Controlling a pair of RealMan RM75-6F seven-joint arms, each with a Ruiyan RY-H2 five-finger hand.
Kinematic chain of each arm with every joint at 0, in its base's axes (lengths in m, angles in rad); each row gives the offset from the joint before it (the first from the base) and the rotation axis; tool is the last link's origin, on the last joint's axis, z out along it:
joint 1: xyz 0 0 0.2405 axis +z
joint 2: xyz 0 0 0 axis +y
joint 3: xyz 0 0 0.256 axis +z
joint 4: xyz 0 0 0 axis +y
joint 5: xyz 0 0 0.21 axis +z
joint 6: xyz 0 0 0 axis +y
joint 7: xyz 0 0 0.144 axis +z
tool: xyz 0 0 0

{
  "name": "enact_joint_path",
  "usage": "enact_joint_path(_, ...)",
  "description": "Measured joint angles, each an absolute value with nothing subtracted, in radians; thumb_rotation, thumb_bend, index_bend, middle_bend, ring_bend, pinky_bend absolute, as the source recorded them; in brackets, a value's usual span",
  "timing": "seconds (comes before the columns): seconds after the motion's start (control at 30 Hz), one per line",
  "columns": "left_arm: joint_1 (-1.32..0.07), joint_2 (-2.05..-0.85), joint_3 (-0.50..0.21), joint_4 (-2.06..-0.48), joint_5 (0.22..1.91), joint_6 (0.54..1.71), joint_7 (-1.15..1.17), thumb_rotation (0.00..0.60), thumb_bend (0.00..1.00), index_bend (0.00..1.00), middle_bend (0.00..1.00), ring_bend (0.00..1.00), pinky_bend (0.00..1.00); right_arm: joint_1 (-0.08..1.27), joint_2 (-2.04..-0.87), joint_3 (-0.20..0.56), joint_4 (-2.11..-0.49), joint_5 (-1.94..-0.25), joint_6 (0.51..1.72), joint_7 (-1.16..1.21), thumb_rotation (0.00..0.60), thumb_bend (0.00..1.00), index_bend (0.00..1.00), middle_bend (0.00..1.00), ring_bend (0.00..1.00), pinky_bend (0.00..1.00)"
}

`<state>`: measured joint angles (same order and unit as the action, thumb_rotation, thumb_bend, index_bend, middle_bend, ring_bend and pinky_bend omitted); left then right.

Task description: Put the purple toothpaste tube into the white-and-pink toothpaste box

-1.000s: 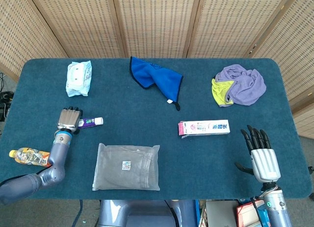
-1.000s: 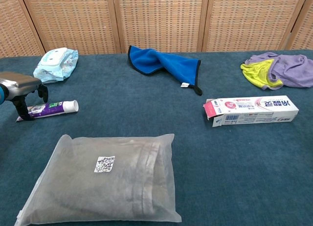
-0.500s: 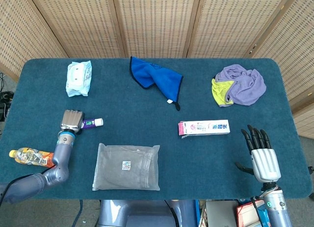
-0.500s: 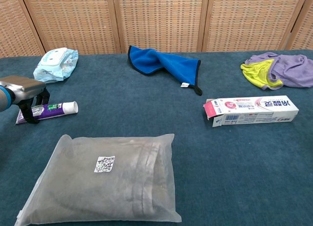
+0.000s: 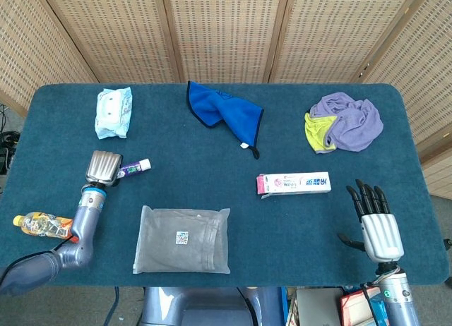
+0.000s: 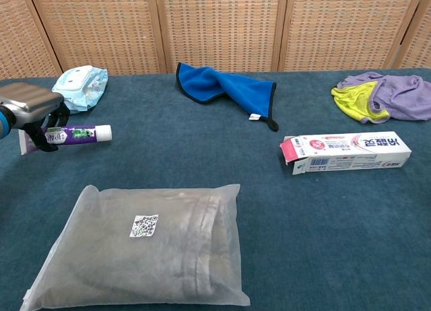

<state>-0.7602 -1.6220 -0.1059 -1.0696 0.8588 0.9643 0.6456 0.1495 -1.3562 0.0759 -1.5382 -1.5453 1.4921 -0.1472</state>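
Chest view: toothpaste box (image 6: 347, 152) flap open, inside unseen; left hand (image 6: 30, 109) grips purple tube (image 6: 77, 133); right hand (image 5: 374, 216) spread, idle.

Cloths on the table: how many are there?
2: a blue cloth at back centre, and a bunched purple and yellow-green cloth at back right.

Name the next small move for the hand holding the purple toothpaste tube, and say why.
Probably carry it toward the robot's right. The left hand grips the purple toothpaste tube, which looks lifted off the blue table. The white-and-pink toothpaste box lies far across the table with its open flap end facing the tube, so the white cap end should lead.
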Motion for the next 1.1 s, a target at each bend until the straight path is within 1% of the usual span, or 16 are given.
enact_joint_path(0.17,-0.750,-1.574,-0.106,-1.101,0.935,0.999,0.602,0.600,0.27,0.78,0.64,0.53,0.53,0.150,-1.356,0.075,-1.541,-1.544,1.490,-0.145,0.600,0.08,0.00,0.00,0.00,0.00)
enact_joint_path(0.43,-0.725,-1.469,-0.116,-1.188,1.089,1.065,0.442,0.600,0.27,0.78,0.64,0.53,0.53,0.155,-1.363,0.073,-1.540,-1.544,1.477,-0.156,0.600,0.08,0.00,0.00,0.00,0.00)
enact_joint_path(0.67,-0.694,-1.391,-0.114,-1.238,1.230,1.134,0.284,0.600,0.27,0.78,0.64,0.53,0.53,0.179,-1.374,0.083,-1.542,-1.518,1.427,-0.154,0.600,0.08,0.00,0.00,0.00,0.00)
enact_joint_path(0.87,-0.669,-1.351,-0.111,-1.274,1.318,1.200,0.199,0.600,0.27,0.78,0.64,0.53,0.53,0.242,-1.371,0.115,-1.576,-1.482,1.329,-0.183,0.600,0.08,0.00,0.00,0.00,0.00)
enact_joint_path(0.97,-0.663,-1.340,-0.111,-1.291,1.347,1.216,0.182,0.600,0.27,0.78,0.64,0.53,0.53,0.291,-1.369,0.144,-1.604,-1.448,1.261,-0.218,0.600,0.08,0.00,0.00,0.00,0.00)
enact_joint_path(1.1,-0.658,-1.330,-0.114,-1.313,1.376,1.232,0.173,0.600,0.27,0.78,0.64,0.53,0.53,0.372,-1.374,0.191,-1.634,-1.363,1.150,-0.288,0.600,0.08,0.01,0.00,0.00,0.00)
